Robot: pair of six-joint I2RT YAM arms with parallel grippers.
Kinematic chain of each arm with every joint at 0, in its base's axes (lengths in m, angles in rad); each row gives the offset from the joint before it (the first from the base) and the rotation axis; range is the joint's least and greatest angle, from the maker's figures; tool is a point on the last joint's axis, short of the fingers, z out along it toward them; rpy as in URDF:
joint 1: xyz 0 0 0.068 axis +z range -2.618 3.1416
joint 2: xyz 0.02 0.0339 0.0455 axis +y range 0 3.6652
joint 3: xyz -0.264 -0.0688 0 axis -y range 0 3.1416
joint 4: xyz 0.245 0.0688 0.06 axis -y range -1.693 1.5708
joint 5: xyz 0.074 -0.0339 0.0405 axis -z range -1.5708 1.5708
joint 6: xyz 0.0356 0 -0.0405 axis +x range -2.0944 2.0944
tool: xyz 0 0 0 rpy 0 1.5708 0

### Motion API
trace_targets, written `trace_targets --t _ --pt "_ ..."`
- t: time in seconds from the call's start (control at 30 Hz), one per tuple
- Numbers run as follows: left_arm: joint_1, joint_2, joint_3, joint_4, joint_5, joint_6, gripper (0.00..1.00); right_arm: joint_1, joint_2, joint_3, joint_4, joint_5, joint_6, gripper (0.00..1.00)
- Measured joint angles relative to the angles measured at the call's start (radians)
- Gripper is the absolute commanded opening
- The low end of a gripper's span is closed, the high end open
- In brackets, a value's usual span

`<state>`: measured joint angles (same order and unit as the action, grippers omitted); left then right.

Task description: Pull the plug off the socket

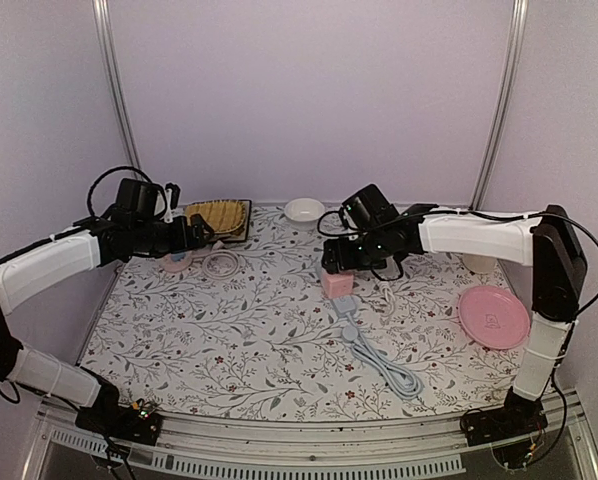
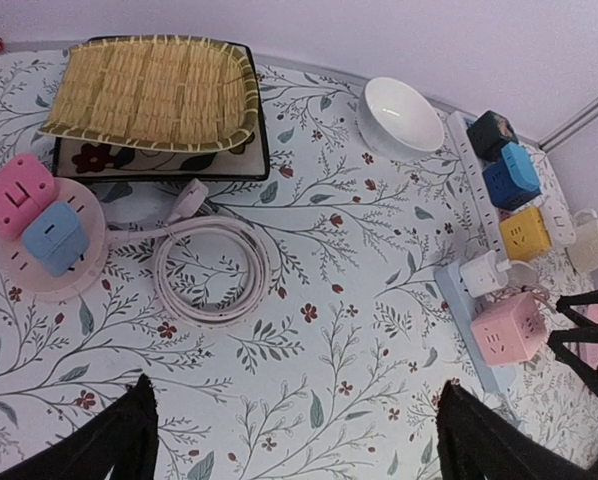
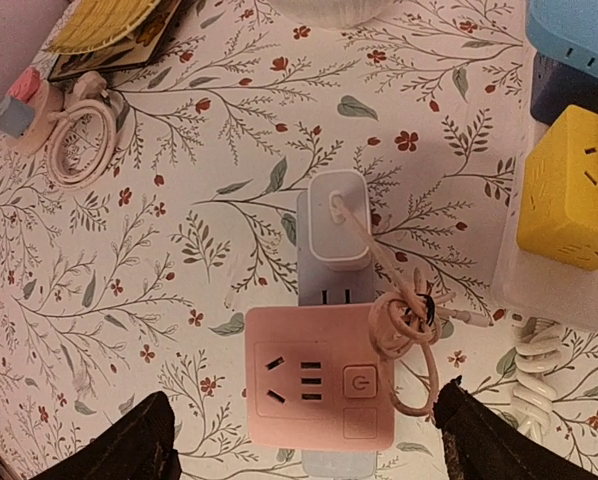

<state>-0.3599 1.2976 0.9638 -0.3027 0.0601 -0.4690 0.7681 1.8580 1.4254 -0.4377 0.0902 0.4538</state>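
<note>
The plug is a pink cube adapter (image 3: pixel 319 378) seated on a grey-blue power strip (image 3: pixel 324 285), the socket. A white charger (image 3: pixel 337 220) with a bundled pinkish cord (image 3: pixel 404 325) is plugged in just beyond it. My right gripper (image 3: pixel 301 400) hovers over the cube, open, one dark finger (image 3: pixel 129 445) left of it and the other right, both apart from it. From above, the cube (image 1: pixel 336 283) sits under the right gripper (image 1: pixel 337 258). My left gripper (image 2: pixel 294 390) is open over bare tablecloth, with the cube (image 2: pixel 507 328) off to its right.
A woven tray (image 1: pixel 219 215) on a dark plate stands at the back left, beside a white bowl (image 1: pixel 304 210). A pink plate (image 1: pixel 494 315) lies at the right. A white coiled cable (image 2: pixel 211 265), a round pink dish (image 2: pixel 79 265) with two cubes, and a white strip (image 2: pixel 464 150) holding coloured cubes are nearby.
</note>
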Motion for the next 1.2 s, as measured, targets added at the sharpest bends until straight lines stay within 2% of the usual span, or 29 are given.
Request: trace_targets --t 0.23,0.73,0.8,1.0,1.2 --pt "0.000 0.022 0.000 0.000 0.019 0.000 0.97 0.013 0.049 0.028 -0.064 0.053 0.005 0.84" --pt "-0.001 0.055 0.008 0.015 0.060 -0.005 0.97 0.039 0.147 0.109 -0.141 0.091 0.002 0.78" --pt "-0.005 0.072 0.012 0.023 0.070 -0.015 0.97 0.042 0.157 0.110 -0.145 0.095 -0.001 0.75" --pt "-0.039 0.150 0.040 0.036 0.093 -0.049 0.97 0.049 0.172 0.122 -0.144 0.107 -0.027 0.55" --pt "-0.092 0.240 0.077 0.044 0.122 -0.083 0.97 0.067 0.165 0.100 -0.109 0.110 -0.085 0.46"
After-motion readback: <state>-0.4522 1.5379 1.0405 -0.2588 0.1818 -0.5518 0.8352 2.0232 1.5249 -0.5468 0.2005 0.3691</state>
